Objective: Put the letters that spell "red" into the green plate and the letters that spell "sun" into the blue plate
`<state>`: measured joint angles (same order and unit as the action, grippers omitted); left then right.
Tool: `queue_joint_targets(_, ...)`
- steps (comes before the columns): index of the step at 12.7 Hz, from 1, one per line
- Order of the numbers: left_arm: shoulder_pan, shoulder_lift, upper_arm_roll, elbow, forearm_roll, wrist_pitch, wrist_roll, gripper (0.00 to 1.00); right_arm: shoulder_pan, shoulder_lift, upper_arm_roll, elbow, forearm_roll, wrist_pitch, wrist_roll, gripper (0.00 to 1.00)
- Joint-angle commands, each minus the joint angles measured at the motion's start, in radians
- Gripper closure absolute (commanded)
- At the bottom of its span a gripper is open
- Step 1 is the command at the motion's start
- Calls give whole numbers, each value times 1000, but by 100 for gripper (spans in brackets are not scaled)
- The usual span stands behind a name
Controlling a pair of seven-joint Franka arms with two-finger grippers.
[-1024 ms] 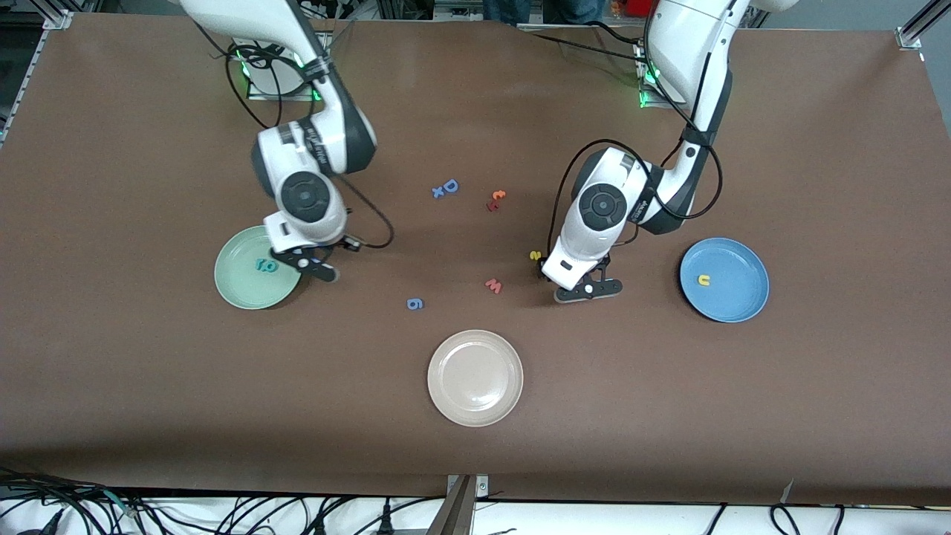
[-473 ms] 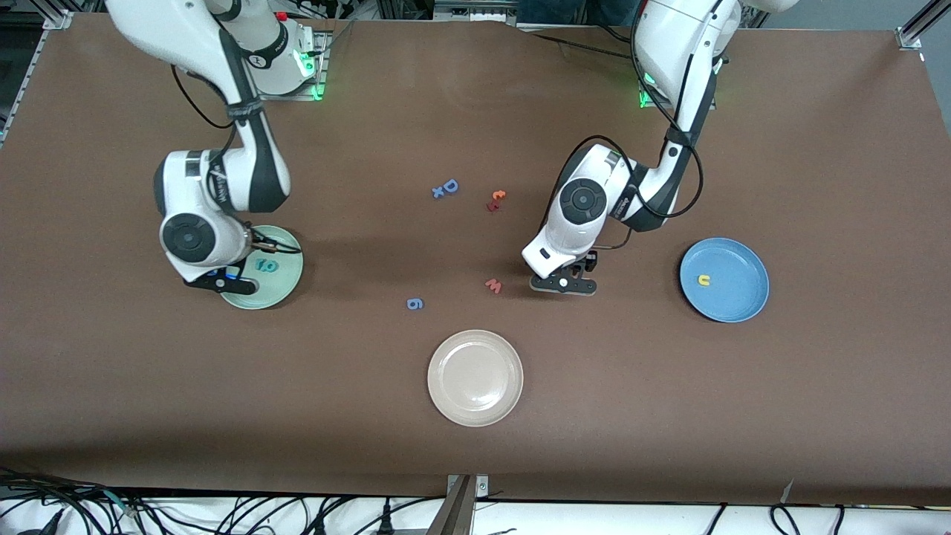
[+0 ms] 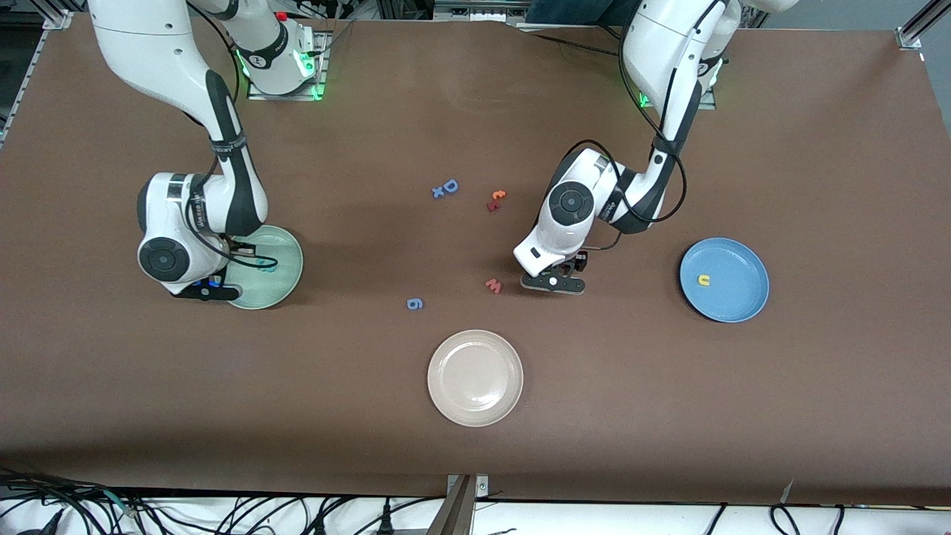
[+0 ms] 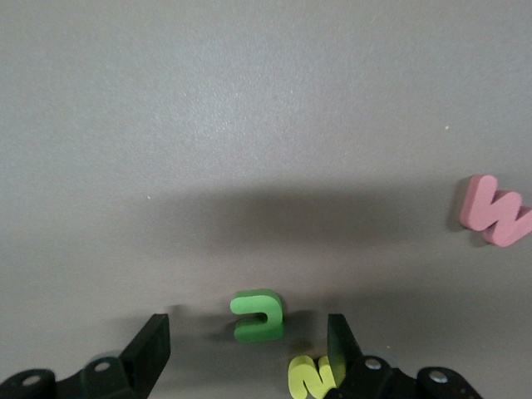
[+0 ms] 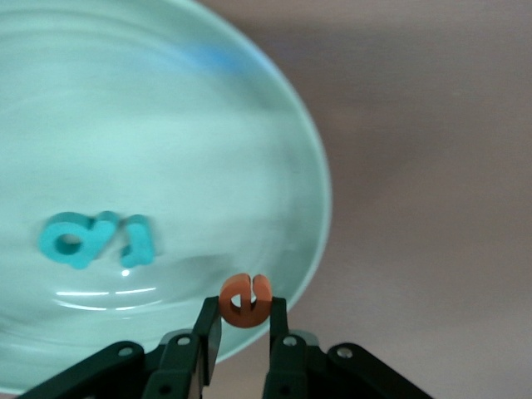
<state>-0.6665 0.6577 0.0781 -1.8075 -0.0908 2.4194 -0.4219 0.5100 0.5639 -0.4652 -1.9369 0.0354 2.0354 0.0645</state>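
My right gripper [image 5: 243, 314] is shut on the orange "e" [image 5: 245, 298] and hangs over the rim of the green plate [image 5: 208, 125]. In that plate lie the teal "d" [image 5: 73, 239] and the teal "r" [image 5: 138, 239]. In the front view this gripper [image 3: 202, 290] is at the edge of the green plate [image 3: 288, 261] toward the right arm's end. My left gripper [image 4: 248, 337] is open and low over the table, with the dark green arch letter [image 4: 259, 314] between its fingers and the yellow "s" [image 4: 312, 376] by one finger. The blue plate [image 3: 735, 256] holds a yellow arch letter [image 3: 703, 280].
A red "w" [image 3: 494, 285] lies beside my left gripper [image 3: 553, 282]. A blue "g" [image 3: 415, 303] and a cream plate [image 3: 475, 377] lie nearer the front camera. A blue "D" [image 3: 450, 186], a blue "x" [image 3: 438, 192] and small red and orange letters [image 3: 495, 199] lie farther back.
My right gripper swung with the "e" across the green plate to its rim toward the right arm's end. My left gripper slid toward the red "w", covering the yellow "s" in the front view.
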Motion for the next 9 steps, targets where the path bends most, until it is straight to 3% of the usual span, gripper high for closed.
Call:
queue_joint_targets(1, -8, 13, 6, 7, -9, 16, 11, 17, -4, 4, 13, 18, 18, -3, -8, 87)
queue_joint_targets(3, -7, 14, 6, 7, -9, 18, 14, 22, -4, 4, 13, 22, 18, -4, -8, 83)
queue_joint_targets(4, -7, 16, 8, 7, -9, 18, 18, 23, -4, 4, 13, 22, 18, -7, -8, 75)
queue_joint_targets(5, -7, 20, 8, 7, -7, 18, 18, 26, -4, 4, 13, 24, 18, -9, -8, 58)
queue_joint_targets(6, -7, 23, 8, 7, -6, 20, 20, 28, -4, 4, 13, 29, 18, -11, -3, 33)
queue_joint_targets(9, -5, 31, 9, 7, -3, 33, 20, 36, -1, 1, 13, 36, 27, -14, -6, 25)
